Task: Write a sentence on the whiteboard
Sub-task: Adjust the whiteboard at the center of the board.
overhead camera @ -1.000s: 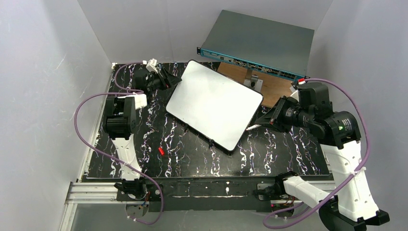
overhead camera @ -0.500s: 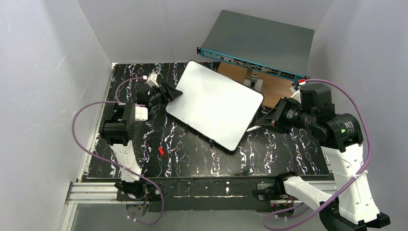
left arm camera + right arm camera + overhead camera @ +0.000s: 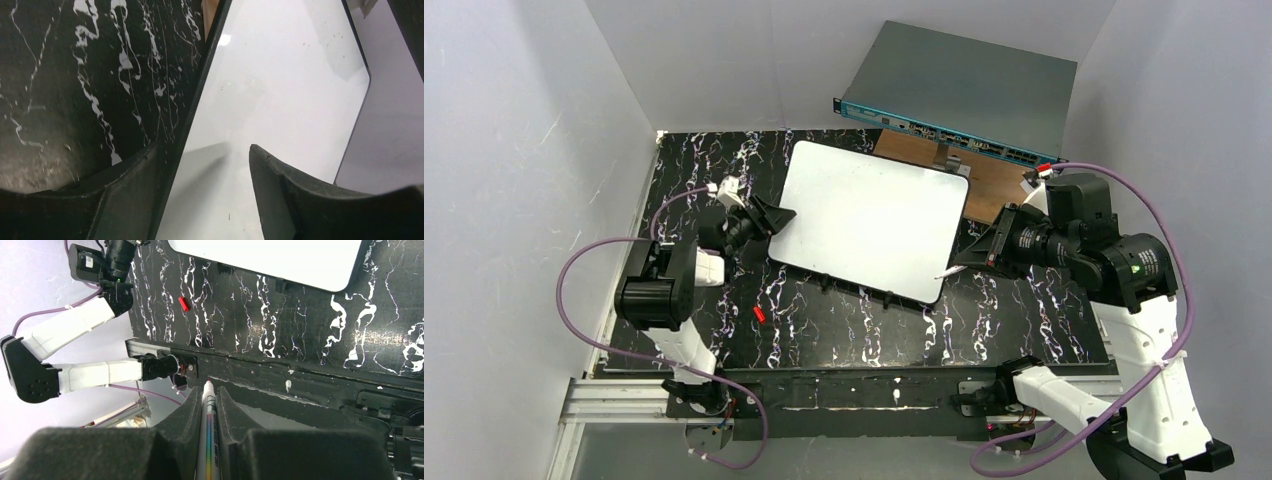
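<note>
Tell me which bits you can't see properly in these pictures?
- Marker: right wrist view; its back end runs off the bottom edge between the right gripper's fingers, and its print is too small to read.
- Whiteboard: left wrist view; the frame edges cut it off, and it is unclear whether the left gripper touches it.
- Small red piece: top view; too small to identify.
- Grey box: top view; its front sockets are too small.

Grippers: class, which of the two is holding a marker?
The right gripper: its jaws are shut on the marker, tip pointing out past them. The left gripper holds none; its jaws stand open over the whiteboard's edge.
</note>
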